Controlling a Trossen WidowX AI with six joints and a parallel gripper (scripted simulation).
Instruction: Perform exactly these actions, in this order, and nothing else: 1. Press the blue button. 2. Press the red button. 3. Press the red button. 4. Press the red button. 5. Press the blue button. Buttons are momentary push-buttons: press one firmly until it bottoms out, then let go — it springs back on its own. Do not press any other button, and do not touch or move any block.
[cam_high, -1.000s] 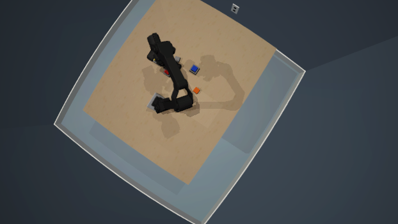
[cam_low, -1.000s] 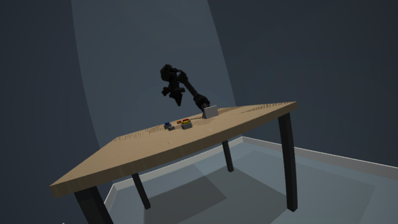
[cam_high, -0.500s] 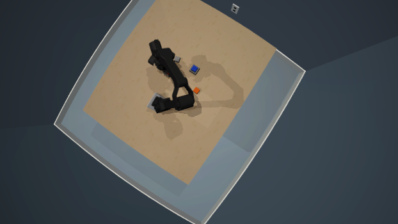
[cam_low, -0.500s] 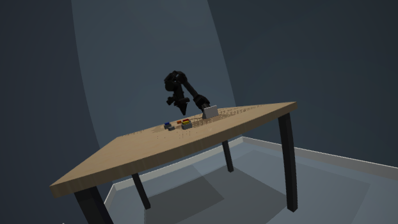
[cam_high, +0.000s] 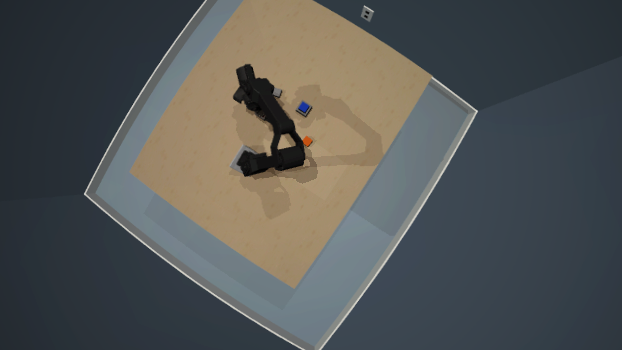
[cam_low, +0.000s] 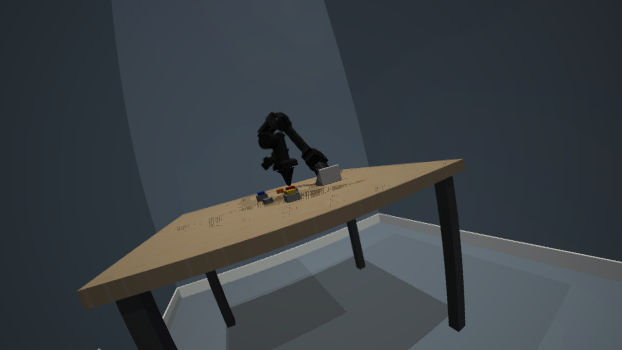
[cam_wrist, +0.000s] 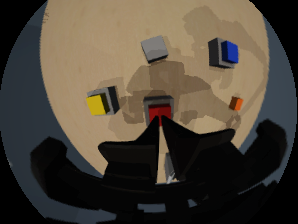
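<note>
In the wrist view, look for the red button (cam_low: 290, 188) (cam_wrist: 159, 110) at near centre, right at the tips of the claw (cam_high: 261, 114) (cam_low: 289, 185) (cam_wrist: 158, 117). Shut almost fully, gripping nothing. Touching or just above: cannot tell; nor whether pressed down. Left of red, find the yellow button (cam_low: 290, 192) (cam_wrist: 96, 105), to be left alone. Beyond red, see the grey block (cam_high: 277, 92) (cam_low: 268, 200) (cam_wrist: 154, 48); to the right, the orange block (cam_high: 307, 141) (cam_low: 279, 190) (cam_wrist: 236, 103); far right, the blue button (cam_high: 303, 107) (cam_low: 260, 193) (cam_wrist: 230, 52), standing raised. Probably past the opening blue press and into the red ones; cannot tell which of three. Certainly left, if so: finish red, then press blue once more.
</note>
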